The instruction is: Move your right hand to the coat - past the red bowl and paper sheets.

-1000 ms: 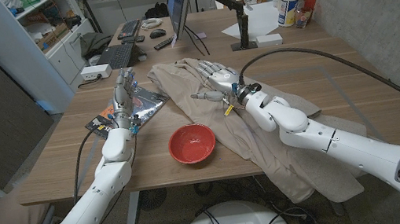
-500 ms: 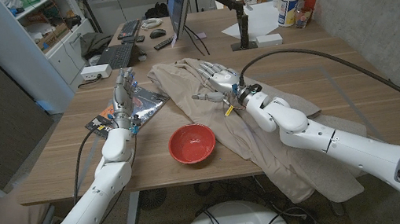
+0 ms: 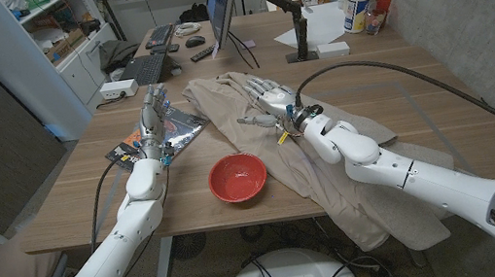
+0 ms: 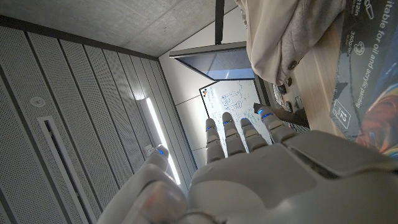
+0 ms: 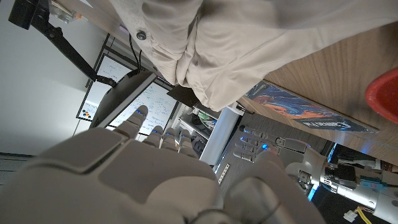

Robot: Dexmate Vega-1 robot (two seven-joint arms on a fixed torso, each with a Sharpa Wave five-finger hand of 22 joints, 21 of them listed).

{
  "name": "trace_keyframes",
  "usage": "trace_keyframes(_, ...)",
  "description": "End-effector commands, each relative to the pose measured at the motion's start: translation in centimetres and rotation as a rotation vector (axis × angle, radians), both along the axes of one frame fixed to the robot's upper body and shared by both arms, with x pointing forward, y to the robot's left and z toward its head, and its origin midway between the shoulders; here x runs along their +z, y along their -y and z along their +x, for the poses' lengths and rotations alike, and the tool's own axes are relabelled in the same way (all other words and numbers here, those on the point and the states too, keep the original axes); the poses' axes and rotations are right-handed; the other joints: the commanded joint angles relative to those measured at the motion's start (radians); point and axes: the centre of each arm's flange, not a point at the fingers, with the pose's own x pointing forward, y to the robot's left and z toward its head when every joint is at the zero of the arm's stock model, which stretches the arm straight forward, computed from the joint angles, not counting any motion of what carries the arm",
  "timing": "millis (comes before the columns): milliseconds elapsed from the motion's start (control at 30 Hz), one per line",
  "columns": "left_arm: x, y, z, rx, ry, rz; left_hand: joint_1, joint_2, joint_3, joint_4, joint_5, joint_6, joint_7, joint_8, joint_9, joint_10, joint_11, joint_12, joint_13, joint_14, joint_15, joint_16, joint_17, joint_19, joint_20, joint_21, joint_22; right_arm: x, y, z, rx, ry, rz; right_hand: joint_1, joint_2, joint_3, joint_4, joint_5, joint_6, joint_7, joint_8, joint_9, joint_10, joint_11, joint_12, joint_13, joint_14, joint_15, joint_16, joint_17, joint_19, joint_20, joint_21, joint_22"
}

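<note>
Right hand (image 3: 263,95): I am reaching it out over the beige coat (image 3: 254,118), fingers spread and extended toward the far side of the bench (image 3: 397,87); it is gripping nothing. Whether the fingertips are touching the cloth I cannot tell. In the right wrist view my right hand (image 5: 124,180) is showing its pale back, with the coat (image 5: 261,43) bunched in folds beyond the fingers.

Left hand (image 3: 151,113): I am holding it open over the glossy paper sheets (image 3: 164,131) on the left of the bench, fingers pointing far and grasping nothing. The left wrist view is showing the back of this hand (image 4: 249,168), its fingers straight and apart, with the printed paper sheets (image 4: 373,81) and a fold of the coat (image 4: 292,37) beside them.

Coat: it is lying crumpled across the middle of the bench, running from the far side by the monitor (image 3: 224,4) to the near edge, where it is hanging over on the right.

Red bowl (image 3: 237,177): it is standing upright near the front edge, between my two arms, just left of the coat and nearer than my right hand.

Paper sheets: they are lying flat on the left, just beside the coat's far left edge.

Far side: a keyboard (image 3: 147,69), a monitor arm (image 3: 281,1) and a white tub (image 3: 358,8) are standing well behind.
</note>
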Motion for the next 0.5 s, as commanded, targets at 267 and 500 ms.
trace_keyframes(267, -0.02, 0.02, 0.01, 0.000, -0.001, 0.003, -0.003, 0.005, -0.004, 0.000, 0.009, 0.005, 0.001, 0.002, 0.002, -0.002, 0.001, 0.002, 0.003, -0.001, -0.003, 0.002, 0.002, 0.010, 0.001, -0.009, 0.003, -0.35, -0.13, 0.25, -0.015, -0.004, -0.017, 0.003, 0.004, -0.004, 0.000, 0.009, 0.000, 0.001, 0.007, 0.004, 0.003, -0.004, 0.011, 0.002, -0.048, -0.002, 0.008, 0.001, 0.003, 0.008, 0.000, 0.005)
trace_keyframes(500, -0.01, 0.07, 0.02, 0.003, -0.004, 0.002, -0.003, 0.006, -0.005, 0.001, 0.009, 0.004, 0.000, 0.002, 0.002, -0.001, 0.001, 0.003, 0.003, -0.001, -0.003, 0.002, 0.002, 0.012, 0.001, -0.012, 0.003, -0.80, -0.20, 0.62, -0.021, -0.012, -0.031, 0.003, 0.006, -0.005, 0.001, 0.010, -0.002, 0.001, 0.006, 0.004, 0.002, -0.006, 0.010, 0.002, -0.049, -0.001, 0.008, 0.001, 0.002, 0.010, -0.001, 0.005)
